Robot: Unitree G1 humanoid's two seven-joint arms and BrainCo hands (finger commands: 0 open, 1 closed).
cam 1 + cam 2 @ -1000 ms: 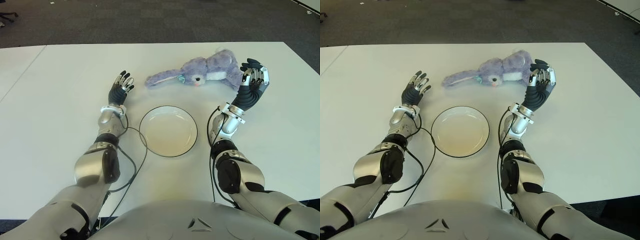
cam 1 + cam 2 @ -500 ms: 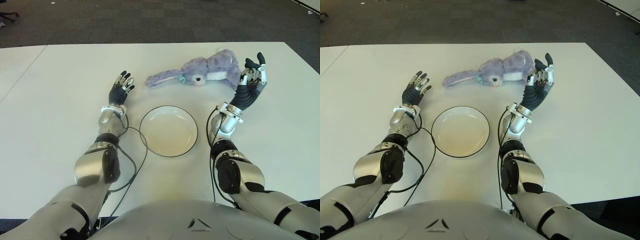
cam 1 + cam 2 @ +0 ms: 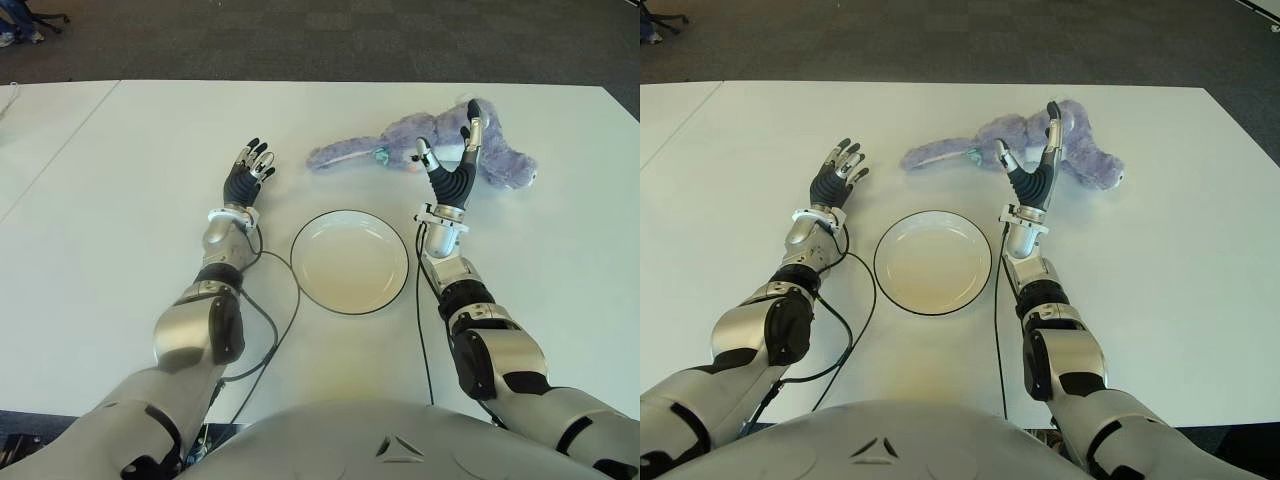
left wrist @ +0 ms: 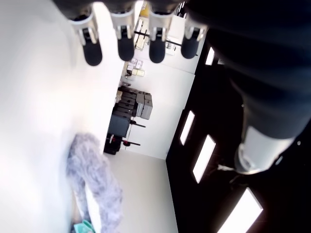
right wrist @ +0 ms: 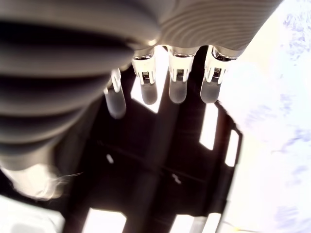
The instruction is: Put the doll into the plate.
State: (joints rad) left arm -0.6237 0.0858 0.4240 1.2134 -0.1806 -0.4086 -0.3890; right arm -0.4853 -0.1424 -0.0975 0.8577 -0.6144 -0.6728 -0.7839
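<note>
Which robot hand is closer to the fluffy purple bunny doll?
The right hand. Its fingers are spread open right in front of the purple plush bunny doll, overlapping its middle. The left hand is open too, well off to the doll's left on the white table.

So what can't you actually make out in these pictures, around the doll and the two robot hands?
- Doll: in both eye views the open right robot hand covers its middle, so contact can't be told.
- Left wrist view: the doll is cut off by the picture's edge.
- Plate: absent from both wrist views.
</note>
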